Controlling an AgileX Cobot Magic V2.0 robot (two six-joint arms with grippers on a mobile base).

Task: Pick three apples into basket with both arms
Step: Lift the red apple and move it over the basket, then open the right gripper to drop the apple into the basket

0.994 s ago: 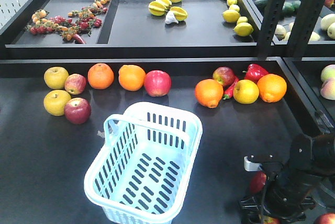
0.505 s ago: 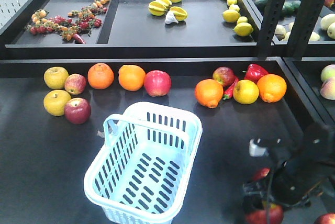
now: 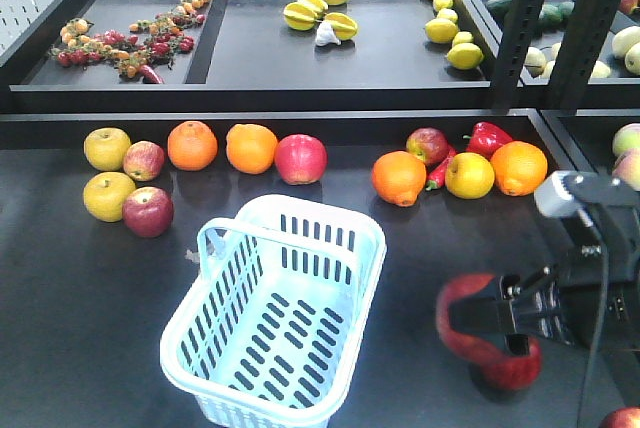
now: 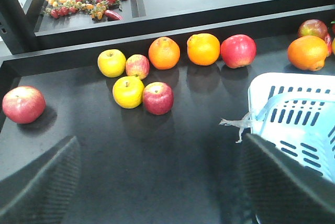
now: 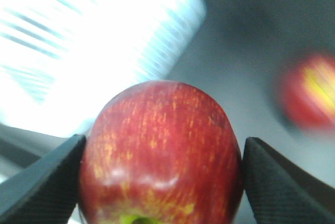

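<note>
Dark matte tabletop [image 3: 90,308] with a raised black rim carries the fruit, and behind it a black shelf tray [image 3: 330,58] holds small tomatoes, starfruit and lemons. At the right side the right pincer [image 5: 162,182] is clamped on the held apple [image 5: 162,140], one textured pad pressed to each flank. Its skin is deep red with fine yellow streaks and a greenish dimple at the lower edge of the wrist view. From the front it shows as a blurred red shape just right of the basket [image 3: 340,248], apart from it and not over it. The basket is pale blue-white with slotted walls and floor, its handle spanning its width, and it stands mid-tabletop. The left pincer [image 4: 162,187] hangs with its pads spread wide and nothing between them, the basket's corner near its right pad. Along the back rim lie a dark red apple [image 3: 149,211] touching a yellow fruit [image 3: 109,196], a blushed apple [image 3: 144,160], a bright red apple [image 3: 301,159] beside two oranges [image 3: 252,148], and a far apple [image 3: 428,146] next to a red pepper [image 3: 487,136]. A lone apple [image 4: 23,103] sits at the tabletop's left end.
</note>
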